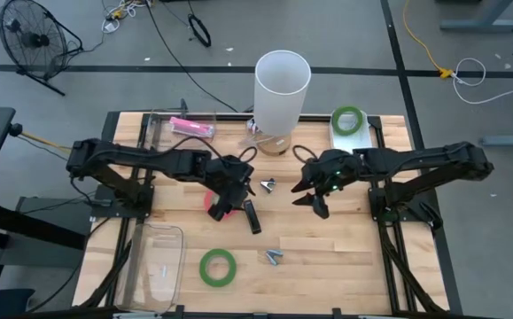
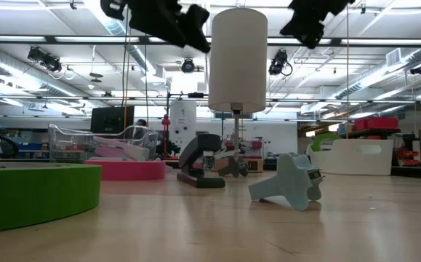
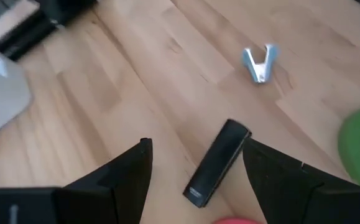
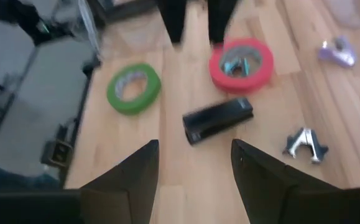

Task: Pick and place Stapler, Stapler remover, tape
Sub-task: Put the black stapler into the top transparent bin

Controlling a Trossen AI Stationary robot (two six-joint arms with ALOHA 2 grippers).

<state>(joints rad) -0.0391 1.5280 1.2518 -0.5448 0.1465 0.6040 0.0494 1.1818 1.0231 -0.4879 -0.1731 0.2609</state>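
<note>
Nearest the front edge of the table [image 1: 345, 257], a green ring of tape [image 1: 218, 267] lying flat, with a staple remover [image 1: 274, 257] near it and a clear bin [image 1: 154, 266] at the left corner. Farther in, a black stapler [image 1: 252, 216] flat on the wood beside a red ring of tape [image 1: 217, 209], the left gripper [image 1: 229, 197] raised above them with fingers spread and empty, the right gripper [image 1: 314, 199] raised off to the right, likewise spread and empty, and a second staple remover [image 1: 268, 185] between the two. At the back, a tall white cylinder [image 1: 282, 89] and a second green ring of tape [image 1: 348, 119] on a white tray [image 1: 355, 137].
</note>
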